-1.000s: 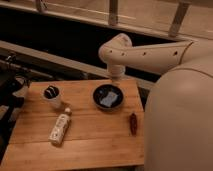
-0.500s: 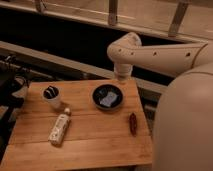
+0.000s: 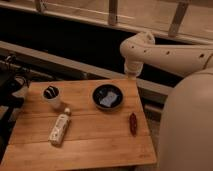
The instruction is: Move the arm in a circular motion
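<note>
The large white arm [image 3: 170, 52] reaches in from the right above the wooden table [image 3: 95, 140]. Its rounded elbow [image 3: 137, 45] sits over the table's far right corner. A short stub [image 3: 131, 67] hangs down from the elbow behind the table's far edge. A bulky white arm segment [image 3: 187, 125] fills the right foreground and leaves the table's right side in view. My gripper does not show in this view; no fingers are visible at the stub's end.
On the table are a dark bowl [image 3: 107, 97] holding a pale object, a white cup [image 3: 51, 95] with dark contents, a lying white bottle [image 3: 60, 129] and a small red item [image 3: 133, 123]. Dark equipment [image 3: 10, 82] stands at the left. A railing [image 3: 112, 12] runs behind.
The arm's elbow and hanging stub have swung steadily to the right, from above the bowl's far side to past the table's far right corner. The table items have not moved.
</note>
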Motion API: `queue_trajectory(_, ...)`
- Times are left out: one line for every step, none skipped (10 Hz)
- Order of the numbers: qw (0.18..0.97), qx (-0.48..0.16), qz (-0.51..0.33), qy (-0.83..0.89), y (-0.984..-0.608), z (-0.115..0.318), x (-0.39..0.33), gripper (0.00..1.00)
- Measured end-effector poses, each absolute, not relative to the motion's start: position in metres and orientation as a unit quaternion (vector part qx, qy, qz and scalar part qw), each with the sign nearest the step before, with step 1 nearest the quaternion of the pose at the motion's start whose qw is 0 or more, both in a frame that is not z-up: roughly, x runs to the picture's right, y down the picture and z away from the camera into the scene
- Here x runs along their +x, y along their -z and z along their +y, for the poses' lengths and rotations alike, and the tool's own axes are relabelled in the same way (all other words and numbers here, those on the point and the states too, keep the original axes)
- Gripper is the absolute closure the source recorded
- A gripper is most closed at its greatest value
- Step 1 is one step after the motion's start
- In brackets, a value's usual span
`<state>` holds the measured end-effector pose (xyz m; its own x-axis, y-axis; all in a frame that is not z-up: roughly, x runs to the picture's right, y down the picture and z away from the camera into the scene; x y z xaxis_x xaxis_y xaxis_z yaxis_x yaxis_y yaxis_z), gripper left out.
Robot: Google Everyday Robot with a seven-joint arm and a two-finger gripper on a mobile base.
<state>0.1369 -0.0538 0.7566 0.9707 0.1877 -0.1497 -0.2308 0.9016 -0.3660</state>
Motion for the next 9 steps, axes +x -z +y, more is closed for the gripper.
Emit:
queue_trajectory(0.975,-0.185,0.057,-0.106,-0.759,-0.057,0.128,0.88)
queue_trajectory(0.977,-0.177,0.06,-0.099,-0.758,-0.057,0.118,0.96)
queue_trajectory(0.98,-0.168,0.062,-0.092,-0.753,-0.051,0.107,1.0)
queue_trajectory(0.981,-0.159,0.066,-0.088,-0.746,-0.045,0.107,1.0)
queue_trajectory(0.983,-0.151,0.067,-0.086,-0.739,-0.038,0.111,1.0)
queue_trajectory(0.983,-0.15,0.068,-0.086,-0.737,-0.035,0.118,1.0)
queue_trajectory(0.983,-0.148,0.068,-0.085,-0.737,-0.035,0.124,1.0)
queue_trajectory(0.984,-0.146,0.065,-0.08,-0.74,-0.039,0.123,1.0)
queue_trajectory(0.985,-0.143,0.066,-0.072,-0.742,-0.042,0.117,1.0)
